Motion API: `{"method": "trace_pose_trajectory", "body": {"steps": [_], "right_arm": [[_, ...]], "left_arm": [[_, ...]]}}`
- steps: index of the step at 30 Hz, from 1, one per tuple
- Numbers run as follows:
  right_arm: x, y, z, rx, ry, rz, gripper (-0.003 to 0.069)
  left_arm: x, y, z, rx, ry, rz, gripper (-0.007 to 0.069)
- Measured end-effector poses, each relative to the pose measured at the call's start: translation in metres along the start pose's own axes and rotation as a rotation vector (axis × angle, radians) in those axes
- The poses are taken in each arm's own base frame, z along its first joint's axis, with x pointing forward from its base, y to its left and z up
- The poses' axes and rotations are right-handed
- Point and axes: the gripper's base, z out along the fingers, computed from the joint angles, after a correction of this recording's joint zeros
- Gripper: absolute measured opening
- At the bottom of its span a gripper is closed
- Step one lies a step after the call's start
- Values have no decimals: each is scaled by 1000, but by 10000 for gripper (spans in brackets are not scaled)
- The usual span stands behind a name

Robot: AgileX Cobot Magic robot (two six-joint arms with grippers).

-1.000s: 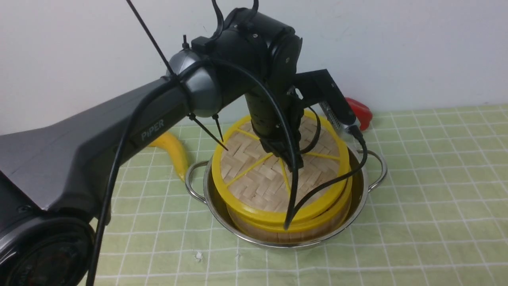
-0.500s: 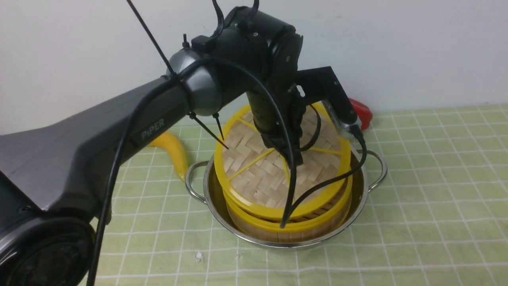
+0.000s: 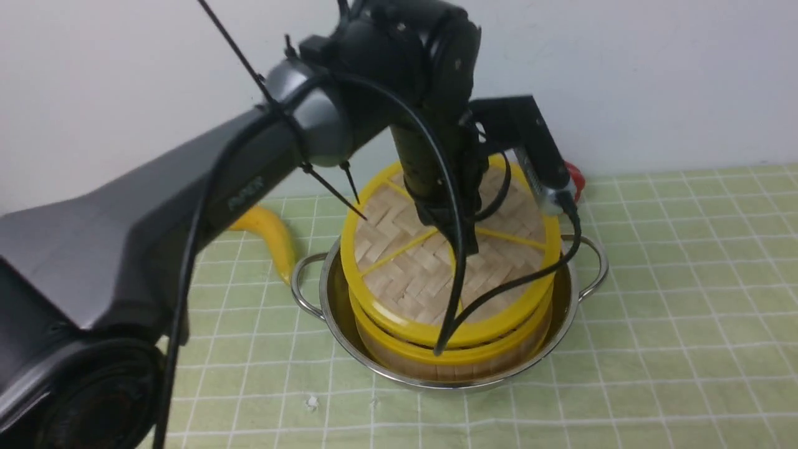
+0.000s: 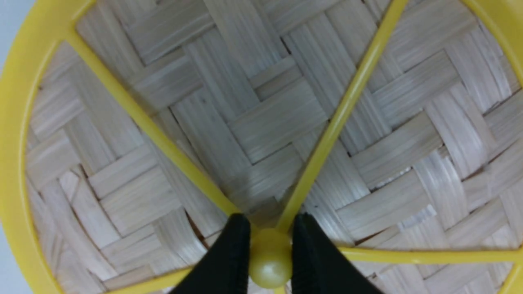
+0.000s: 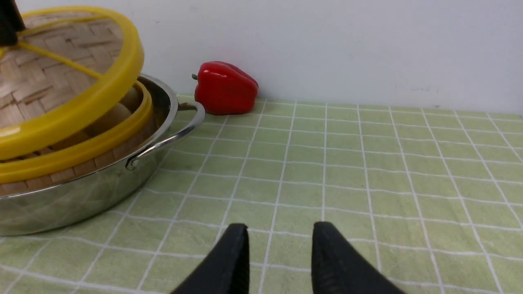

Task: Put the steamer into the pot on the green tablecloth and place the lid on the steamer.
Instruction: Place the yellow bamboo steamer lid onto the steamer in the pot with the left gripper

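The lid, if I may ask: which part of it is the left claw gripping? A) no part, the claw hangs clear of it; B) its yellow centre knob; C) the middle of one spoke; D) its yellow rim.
B: the left wrist view shows the left claw pinching the centre knob of the lid between its two black tips.

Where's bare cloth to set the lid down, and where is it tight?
Widest free patch: green tablecloth right of the pot, in front of the red pepper. Another strip runs along the pot's front. Tight behind-left, between the banana and the pot.
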Motion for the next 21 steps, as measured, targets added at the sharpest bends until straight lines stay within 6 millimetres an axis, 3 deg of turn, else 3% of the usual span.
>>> {"method": "trace_pose_trajectory", "body": {"steps": [9,17,21], "right_arm": [[0,0,0,0,0,0,242],[0,0,0,0,0,0,242],[0,0,0,0,0,0,242]], "left_arm": [[0,1,1,-6,6,4,121],[9,-1,-34,-25,-43,-24,121],[16,-9,-26,10,-9,9,121]]}}
